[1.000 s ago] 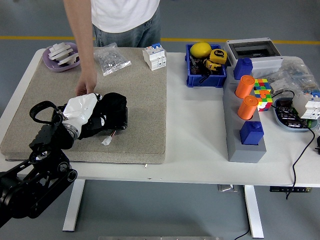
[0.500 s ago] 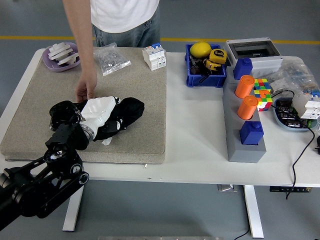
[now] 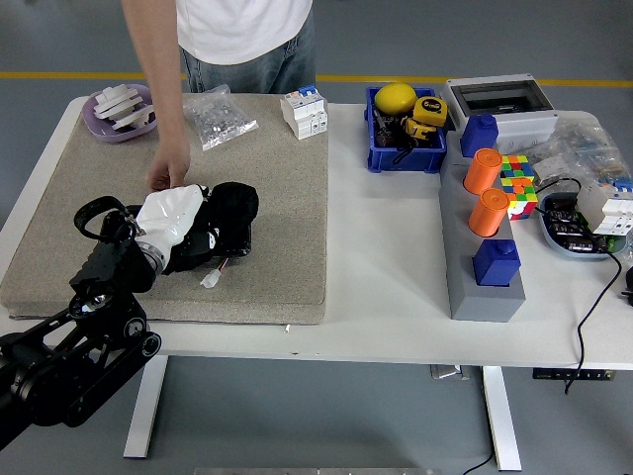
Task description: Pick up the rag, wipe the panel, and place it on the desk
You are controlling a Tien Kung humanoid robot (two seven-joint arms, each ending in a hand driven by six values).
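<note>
My left hand (image 3: 170, 220), in a white cover, is shut on a black rag (image 3: 229, 206) and presses it down on a dark panel (image 3: 233, 243) on the beige mat (image 3: 287, 218). The rag hides most of the panel. A small white connector on a thin wire (image 3: 210, 279) sticks out at the panel's near edge. A person's hand (image 3: 166, 178) rests at the panel's far edge, just beyond my hand. My left arm (image 3: 89, 317) comes in from the lower left.
On the mat's far side lie a purple dish with white parts (image 3: 124, 111), a clear bag (image 3: 220, 117) and a white breaker (image 3: 307, 111). To the right stand a blue bin (image 3: 406, 148), a grey block with orange cylinders (image 3: 483, 277) and a colour cube (image 3: 518, 183).
My left hand swept right across the panel with the rag, then came back left. The person's hand stayed at the panel's far edge.
</note>
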